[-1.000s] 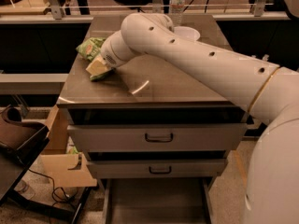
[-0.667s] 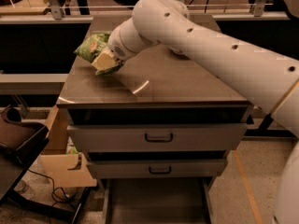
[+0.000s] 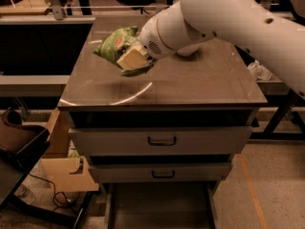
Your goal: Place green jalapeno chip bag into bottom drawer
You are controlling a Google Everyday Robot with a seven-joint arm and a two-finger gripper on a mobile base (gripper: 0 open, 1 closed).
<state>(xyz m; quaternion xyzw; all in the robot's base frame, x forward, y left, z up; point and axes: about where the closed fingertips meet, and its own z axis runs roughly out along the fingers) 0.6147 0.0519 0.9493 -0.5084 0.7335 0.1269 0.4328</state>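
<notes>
The green jalapeno chip bag [image 3: 115,43] is held up above the left part of the cabinet top [image 3: 200,82]. My gripper [image 3: 133,58] is shut on the bag's right side, with a pale finger [image 3: 131,59] pressed across it. The white arm reaches in from the upper right. The bottom drawer [image 3: 159,206] is pulled out at the foot of the cabinet, below the two closed grey drawer fronts, and its flat floor shows.
A white bowl [image 3: 189,50] is mostly hidden behind the arm at the back of the top. A cardboard box [image 3: 64,168] and a dark chair [image 3: 16,144] stand to the left of the cabinet. Cables lie on the floor at the lower left.
The gripper has lifted the bag off the cabinet top and carried it up and slightly right. The arm has swung higher and closer to the camera.
</notes>
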